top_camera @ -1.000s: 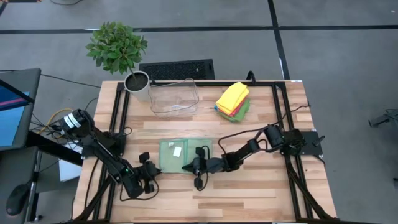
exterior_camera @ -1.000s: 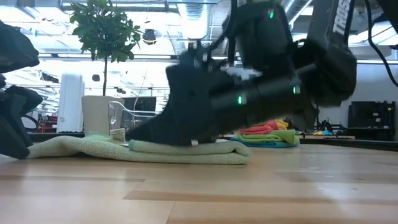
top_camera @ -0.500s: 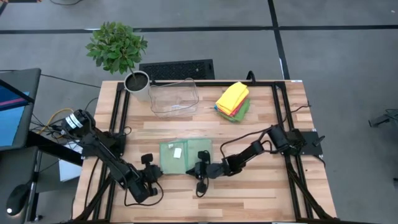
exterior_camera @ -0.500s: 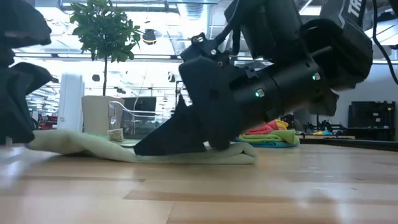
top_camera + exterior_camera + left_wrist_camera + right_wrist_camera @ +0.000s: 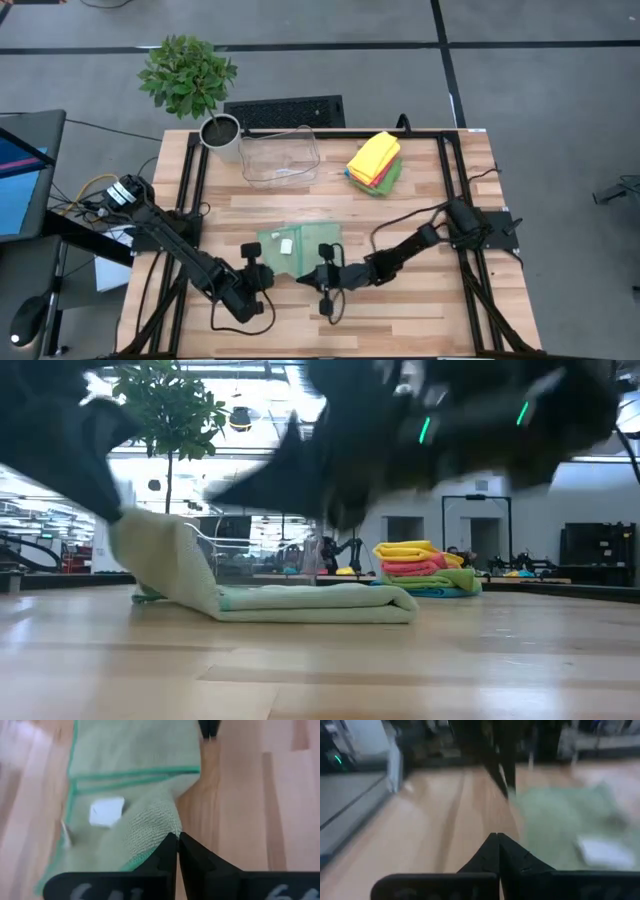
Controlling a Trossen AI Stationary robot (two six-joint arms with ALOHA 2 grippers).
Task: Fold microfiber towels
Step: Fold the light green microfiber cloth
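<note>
Pinching sage towel (image 5: 150, 827) corner — left pincer (image 5: 178, 851) | right pincer (image 5: 497, 851) closed | tag (image 5: 106, 811) unreadable

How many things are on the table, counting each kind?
Pale green towel being folded: 1
Stack of coloured towels, too layered to count: 1
Clear plastic bin: 1
Potted plant: 1
Robot grippers, left and right: 2
Total: 6

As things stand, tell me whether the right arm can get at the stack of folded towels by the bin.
Probably yes: the stack of folded towels lies uncovered on its side, but the right gripper is shut near the sage towel.
</note>
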